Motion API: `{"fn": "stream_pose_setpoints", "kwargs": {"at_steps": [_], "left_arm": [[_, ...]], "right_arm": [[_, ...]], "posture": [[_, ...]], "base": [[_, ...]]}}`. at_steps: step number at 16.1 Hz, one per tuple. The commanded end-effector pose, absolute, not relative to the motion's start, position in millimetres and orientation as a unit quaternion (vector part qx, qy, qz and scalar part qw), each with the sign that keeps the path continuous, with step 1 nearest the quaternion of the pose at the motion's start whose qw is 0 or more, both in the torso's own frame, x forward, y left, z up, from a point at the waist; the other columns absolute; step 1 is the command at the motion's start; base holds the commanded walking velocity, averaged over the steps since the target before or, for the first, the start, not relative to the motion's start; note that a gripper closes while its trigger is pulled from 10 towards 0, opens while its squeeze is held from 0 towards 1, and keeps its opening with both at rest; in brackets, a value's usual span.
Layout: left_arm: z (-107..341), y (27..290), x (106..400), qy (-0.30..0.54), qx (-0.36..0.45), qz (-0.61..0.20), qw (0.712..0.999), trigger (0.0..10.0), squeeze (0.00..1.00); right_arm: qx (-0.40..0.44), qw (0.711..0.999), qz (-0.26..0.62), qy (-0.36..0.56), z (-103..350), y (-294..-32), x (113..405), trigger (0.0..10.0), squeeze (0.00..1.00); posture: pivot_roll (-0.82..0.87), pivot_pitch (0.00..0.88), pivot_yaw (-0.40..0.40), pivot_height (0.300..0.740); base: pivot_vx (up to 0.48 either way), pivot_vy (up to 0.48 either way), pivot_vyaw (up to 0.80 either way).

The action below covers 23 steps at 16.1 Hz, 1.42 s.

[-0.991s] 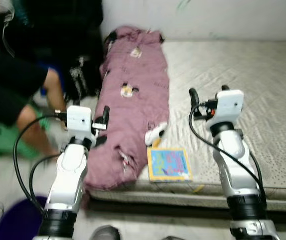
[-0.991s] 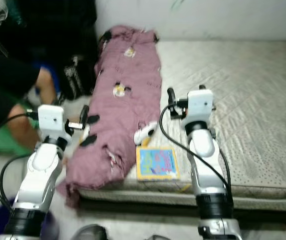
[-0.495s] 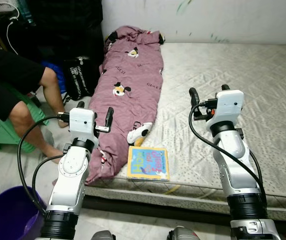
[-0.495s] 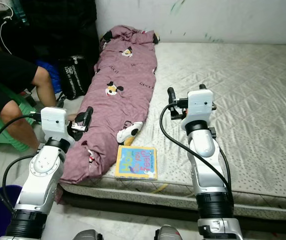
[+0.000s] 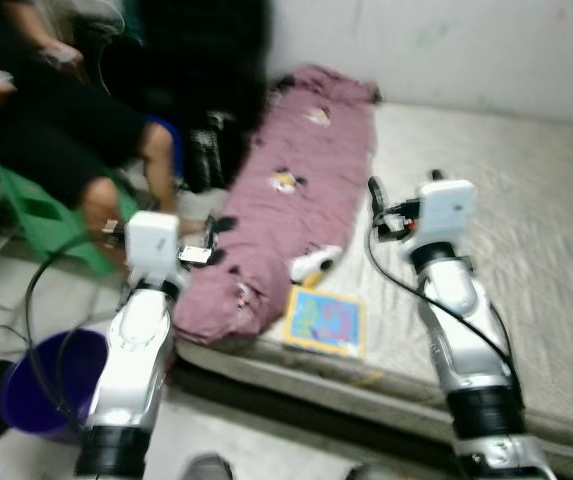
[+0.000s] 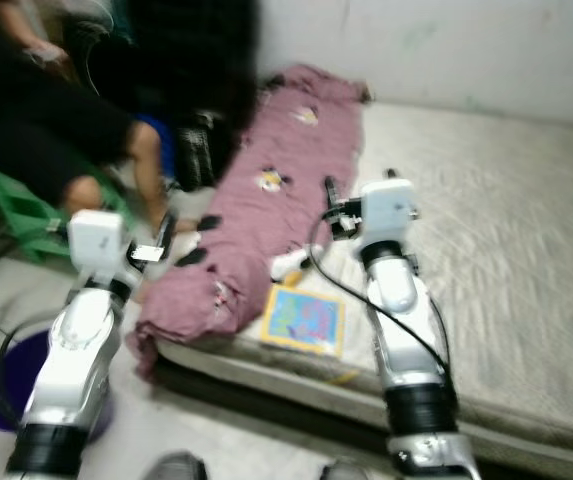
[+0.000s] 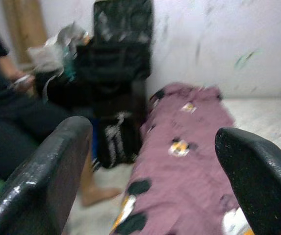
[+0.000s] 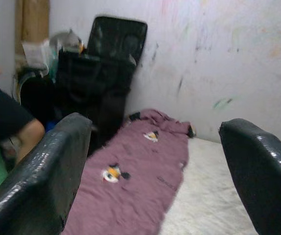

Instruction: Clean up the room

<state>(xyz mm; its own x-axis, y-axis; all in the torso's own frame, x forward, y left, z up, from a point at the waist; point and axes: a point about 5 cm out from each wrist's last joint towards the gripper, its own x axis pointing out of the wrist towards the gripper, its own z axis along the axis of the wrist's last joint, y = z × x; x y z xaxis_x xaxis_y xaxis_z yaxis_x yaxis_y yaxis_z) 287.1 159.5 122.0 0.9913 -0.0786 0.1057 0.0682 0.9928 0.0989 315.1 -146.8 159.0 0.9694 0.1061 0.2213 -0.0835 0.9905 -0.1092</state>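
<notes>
Maroon blanket (image 5: 301, 195) lies lengthwise toward the wall (views blurred); both grippers' fingers (image 7: 47, 176) spread wide, empty.

The blanket (image 5: 301, 190) was mauve with cartoon patches, the book (image 5: 326, 320) yellow and blue, the bucket (image 5: 41, 385) purple, the stool (image 5: 51, 225) green.

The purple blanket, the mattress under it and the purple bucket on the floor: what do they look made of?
Purple blanket: soft woven fabric, matte; it rumples and drapes over the edge. Mattress: quilted textile cover, stitched in a diamond pattern. Purple bucket: probably plastic, smooth with even colour, though the picture is blurred.
</notes>
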Motion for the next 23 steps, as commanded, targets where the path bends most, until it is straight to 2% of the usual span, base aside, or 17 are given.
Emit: {"fn": "stream_pose_setpoints", "kwargs": {"at_steps": [1, 23], "left_arm": [[126.4, 156.7, 290.6, -0.061, 0.049, -0.040, 0.996, 10.0, 0.00], [126.5, 155.4, 291.1, -0.061, 0.050, -0.043, 0.996, 10.0, 0.00]], "right_arm": [[-0.052, 0.992, 0.042, -0.109, 157.4, -151.3, 314.5, 10.0, 0.00], [-0.046, 0.992, 0.040, -0.109, 157.2, -151.5, 315.3, 10.0, 0.00]], "posture": [[-0.05, 0.000, 0.016, 0.740], [-0.05, 0.000, 0.014, 0.740]], "base": [[0.000, -0.285, 0.00], [0.000, -0.303, 0.00]]}}
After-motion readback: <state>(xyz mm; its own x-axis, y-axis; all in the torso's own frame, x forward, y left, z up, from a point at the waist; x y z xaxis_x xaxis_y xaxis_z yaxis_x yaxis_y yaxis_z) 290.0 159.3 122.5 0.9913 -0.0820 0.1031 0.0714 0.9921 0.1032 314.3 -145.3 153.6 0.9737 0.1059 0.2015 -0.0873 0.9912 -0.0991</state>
